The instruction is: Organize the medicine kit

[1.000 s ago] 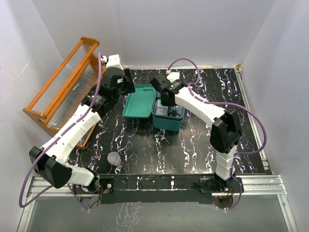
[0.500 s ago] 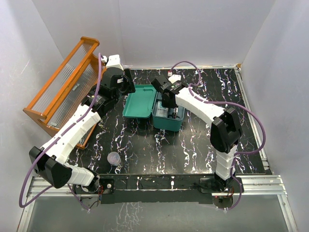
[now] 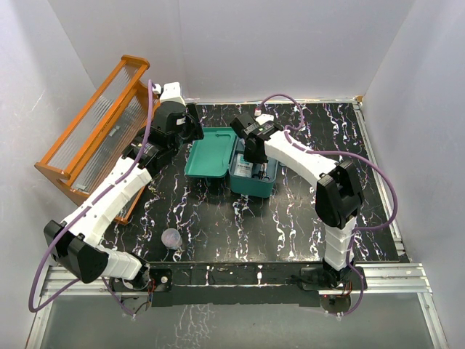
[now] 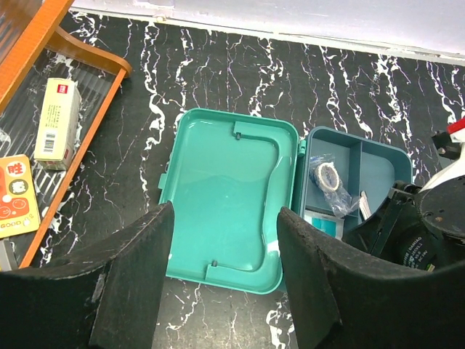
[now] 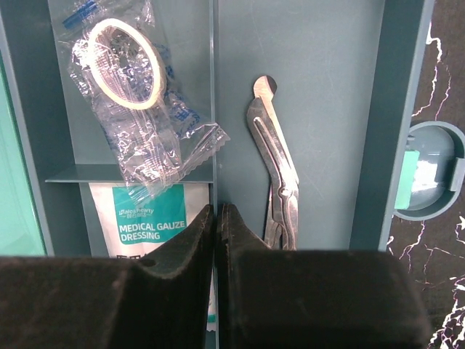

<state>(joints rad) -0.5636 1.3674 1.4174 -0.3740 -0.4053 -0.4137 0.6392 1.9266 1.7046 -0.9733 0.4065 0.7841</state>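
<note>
The teal medicine kit (image 3: 211,153) lies open mid-table, lid flat on the left (image 4: 229,196) and base with the divided insert tray (image 4: 378,163) on the right. The tray holds a bagged tape roll (image 5: 127,62), a medical gauze packet (image 5: 149,218) and metal scissors (image 5: 280,182). My right gripper (image 5: 216,211) is down in the base (image 3: 256,156), its jaws pressed together on the tray's upright divider (image 5: 216,109). My left gripper (image 4: 225,291) hovers open and empty above the lid's left side (image 3: 195,127).
The orange wooden rack (image 3: 94,138) with clear ribbed panels leans at the far left, with small medicine boxes (image 4: 57,120) lying on it. A small clear cup (image 3: 171,238) stands near the front left. White walls close in the table on three sides.
My right gripper has shifted slightly lower into the kit's base. The left arm has not moved.
</note>
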